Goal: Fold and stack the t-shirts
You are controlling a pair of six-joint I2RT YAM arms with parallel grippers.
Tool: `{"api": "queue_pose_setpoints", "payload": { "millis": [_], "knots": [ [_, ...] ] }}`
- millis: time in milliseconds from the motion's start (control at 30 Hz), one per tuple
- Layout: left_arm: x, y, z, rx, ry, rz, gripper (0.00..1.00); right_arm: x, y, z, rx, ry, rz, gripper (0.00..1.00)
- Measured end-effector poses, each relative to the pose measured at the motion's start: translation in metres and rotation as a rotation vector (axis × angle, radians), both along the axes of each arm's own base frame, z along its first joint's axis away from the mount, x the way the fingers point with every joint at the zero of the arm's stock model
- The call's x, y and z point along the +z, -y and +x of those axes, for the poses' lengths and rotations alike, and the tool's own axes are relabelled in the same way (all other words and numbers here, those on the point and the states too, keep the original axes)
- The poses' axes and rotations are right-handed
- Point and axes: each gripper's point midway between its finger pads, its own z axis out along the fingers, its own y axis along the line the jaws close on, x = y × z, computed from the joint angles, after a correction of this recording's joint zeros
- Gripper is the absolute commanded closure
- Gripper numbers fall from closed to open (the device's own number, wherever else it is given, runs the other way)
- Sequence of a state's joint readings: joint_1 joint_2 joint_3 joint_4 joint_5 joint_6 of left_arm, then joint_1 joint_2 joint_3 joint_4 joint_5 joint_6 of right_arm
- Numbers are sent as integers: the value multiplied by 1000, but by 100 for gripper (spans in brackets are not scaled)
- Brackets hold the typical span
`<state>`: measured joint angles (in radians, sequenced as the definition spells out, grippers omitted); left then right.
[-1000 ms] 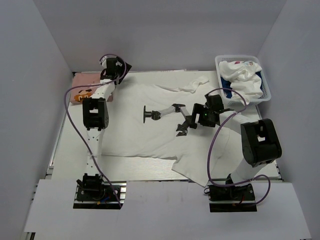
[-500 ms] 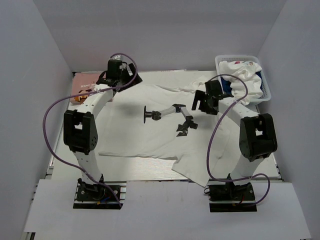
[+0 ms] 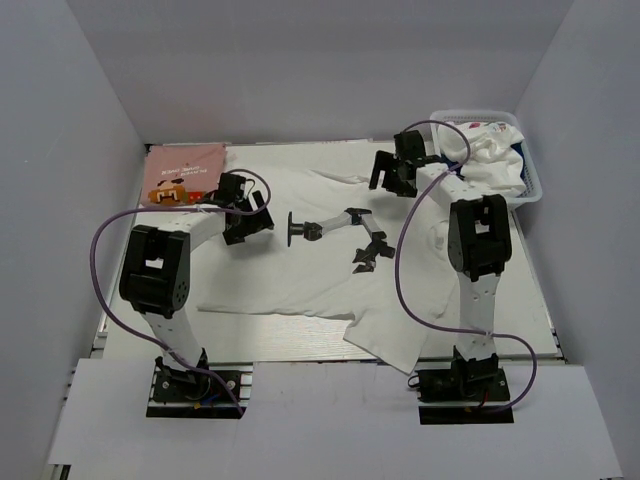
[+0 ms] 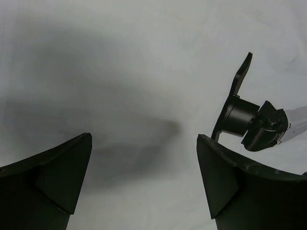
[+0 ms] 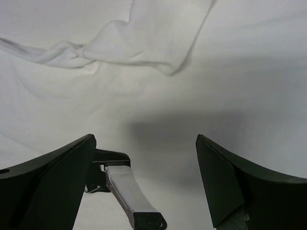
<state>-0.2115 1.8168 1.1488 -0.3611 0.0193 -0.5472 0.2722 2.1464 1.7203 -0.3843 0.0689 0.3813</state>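
Note:
A large printed white t-shirt lies spread over the table, its far right sleeve bunched up. This sleeve fold also shows in the right wrist view. A folded pink t-shirt with brown print lies at the back left. A white t-shirt with small coloured marks is heaped in the basket. My left gripper hovers open over the white shirt's left half, with nothing between its fingers. My right gripper hangs open over the shirt near the bunched sleeve and is empty.
A jointed black-and-grey robot arm is printed on the middle of the white shirt, seen to the right of my left fingers and by my right gripper's left finger. A white lattice basket stands at the back right. Walls close off three sides.
My left arm swung from the back left corner by the pink shirt down over the white shirt. My right arm moved from mid-table back towards the bunched sleeve. Both grippers stayed open.

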Motion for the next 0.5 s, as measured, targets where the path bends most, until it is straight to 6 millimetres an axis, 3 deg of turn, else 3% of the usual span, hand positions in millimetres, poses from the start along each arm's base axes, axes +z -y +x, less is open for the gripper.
{"api": "queue_pose_setpoints", "payload": {
  "millis": [267,500],
  "knots": [
    [-6,1,-7,18,-1,-22,0,-34,-22,11,46,-38,116,10],
    [-6,-5,-13,41,-2,-3,0,-27,-38,61,58,90,191,10]
  ]
}}
